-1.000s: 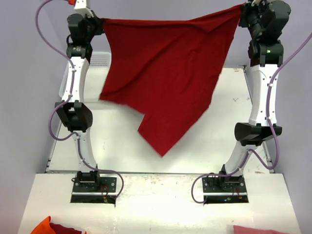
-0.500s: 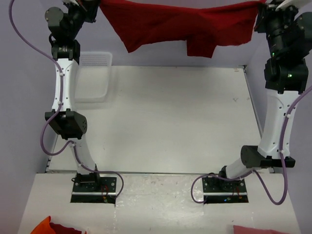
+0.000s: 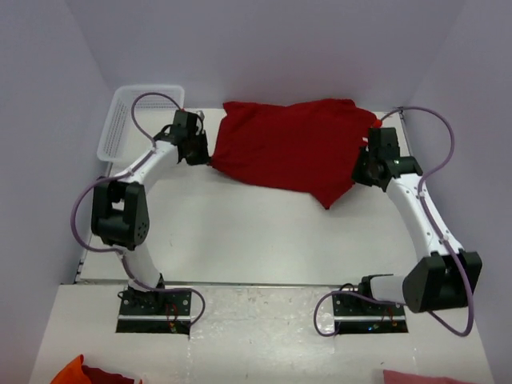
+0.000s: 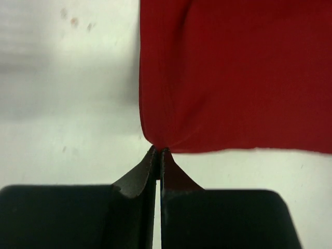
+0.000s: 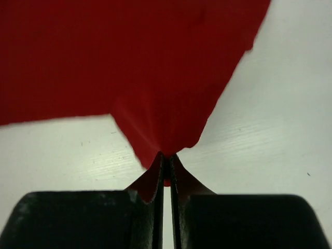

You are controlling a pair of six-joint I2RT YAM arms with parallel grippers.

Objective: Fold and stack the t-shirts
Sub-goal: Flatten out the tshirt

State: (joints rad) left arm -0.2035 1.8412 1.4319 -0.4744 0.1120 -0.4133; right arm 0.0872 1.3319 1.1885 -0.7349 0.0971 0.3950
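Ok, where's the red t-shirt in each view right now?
Top external: t-shirt spread across the far side of the table, between the two arms.
Left wrist: t-shirt fills the upper right, one corner pinched in the left gripper.
Right wrist: t-shirt fills the top and left, one corner pinched in the right gripper.
Shared landmark: the white table under the cloth.

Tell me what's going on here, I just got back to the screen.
The two arms are handling one red shirt. The left tool is shut on a pinch of cloth at the shirt's left side, and the right tool is shut on a pinch at its right side. Both are low over the table. The shirt lies spread and rumpled across the far part of the table, with a corner pointing toward the near side on the right. No neat fold shows yet.
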